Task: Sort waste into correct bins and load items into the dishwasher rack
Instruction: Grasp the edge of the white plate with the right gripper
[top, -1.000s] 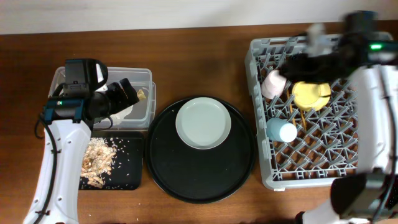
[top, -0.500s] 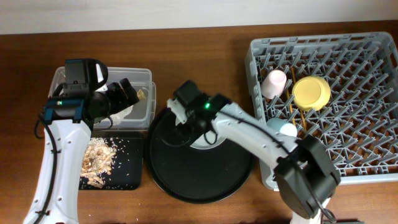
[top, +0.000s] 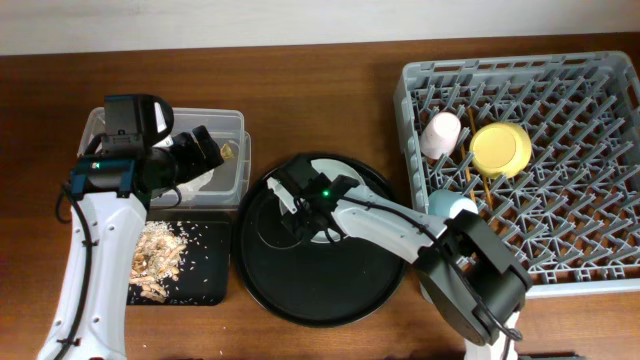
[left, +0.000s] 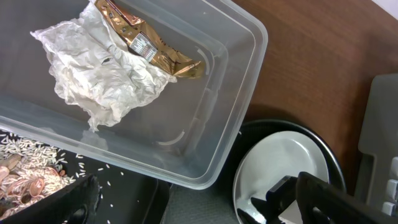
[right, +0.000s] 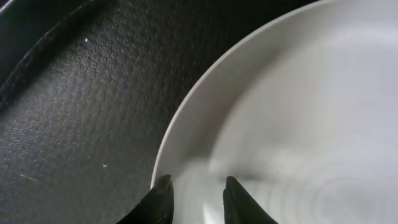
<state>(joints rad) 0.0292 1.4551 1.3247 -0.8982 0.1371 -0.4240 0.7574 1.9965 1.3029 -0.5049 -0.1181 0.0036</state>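
On round black tray (top: 300, 290): white plate (right: 298, 93) edge under right end effector (right: 196, 200).

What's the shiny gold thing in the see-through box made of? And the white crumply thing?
The gold wrapper looks like foil or foil-coated plastic: it glints and holds sharp creases. The white tissue looks like thin matte paper, softly wrinkled. The box seems clear glossy plastic.

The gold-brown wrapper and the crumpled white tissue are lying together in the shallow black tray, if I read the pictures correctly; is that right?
Not quite. The gold-brown wrapper and the crumpled white tissue do lie together, but in the clear plastic box, not in the shallow black tray. The left wrist view shows this plainly.
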